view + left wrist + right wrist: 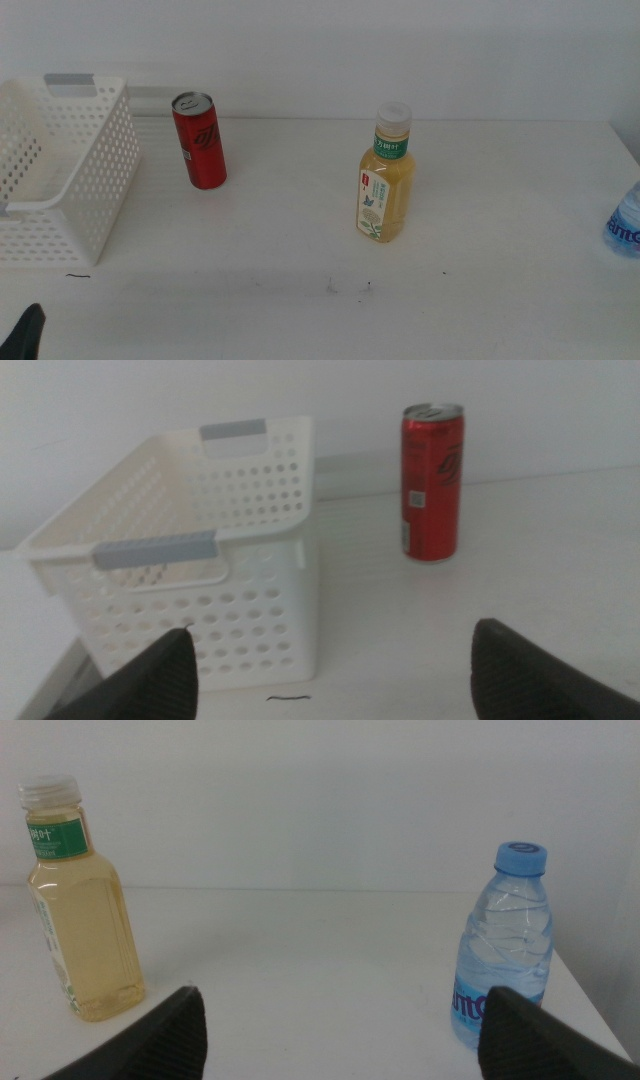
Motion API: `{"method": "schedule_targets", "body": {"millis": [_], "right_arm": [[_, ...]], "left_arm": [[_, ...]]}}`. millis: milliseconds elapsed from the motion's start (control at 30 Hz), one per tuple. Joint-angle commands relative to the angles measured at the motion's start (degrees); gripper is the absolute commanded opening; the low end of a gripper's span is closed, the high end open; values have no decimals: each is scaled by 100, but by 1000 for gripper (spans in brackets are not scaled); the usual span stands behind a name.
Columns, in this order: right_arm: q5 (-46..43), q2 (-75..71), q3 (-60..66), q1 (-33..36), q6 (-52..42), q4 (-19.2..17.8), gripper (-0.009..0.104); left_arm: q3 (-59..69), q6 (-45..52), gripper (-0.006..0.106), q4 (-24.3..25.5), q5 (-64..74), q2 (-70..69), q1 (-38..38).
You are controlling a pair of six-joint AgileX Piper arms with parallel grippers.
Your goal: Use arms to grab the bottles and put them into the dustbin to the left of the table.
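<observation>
A slim red can (200, 140) stands upright at the back left of the table (300, 250), just right of the white perforated dustbin (90, 180). The yellowish tea bottle (386, 175) with a white cap stands near the middle. At the right edge a clear water bottle (625, 222) is partly cut off. My left gripper (330, 670) is open, facing the dustbin (250, 590) and the can (432, 482); only its tip (25, 330) shows in the middle view. My right gripper (345, 1035) is open, facing the tea bottle (80, 910) and water bottle (505, 945).
A white wall runs behind the table. Small dark specks (345, 288) mark the tabletop near its front. Bare surface lies between the can and the tea bottle.
</observation>
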Motion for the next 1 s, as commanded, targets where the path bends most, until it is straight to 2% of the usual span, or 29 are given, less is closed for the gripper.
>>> {"method": "schedule_targets", "body": {"millis": [0,167,300,467,900,967], "right_arm": [[-62,-22,16,-20,-31,-30,92],[-62,-22,16,-20,-31,-30,92],[-62,-22,16,-20,-31,-30,92],[-62,-22,16,-20,-31,-30,92],[-62,-22,16,-20,-31,-30,92],[-62,-22,16,-20,-31,-30,92]], "left_arm": [[-14,-28,94,-57,-305,223,-117],[-14,-28,94,-171,-1899,2476,-738],[-14,-28,94,-171,-3855,4467,-1263],[-14,-349,94,-160,-5748,6317,-1440],[-14,-651,94,-33,-8238,8784,-1449],[-14,-667,94,-33,-8238,9038,-1449]]}}
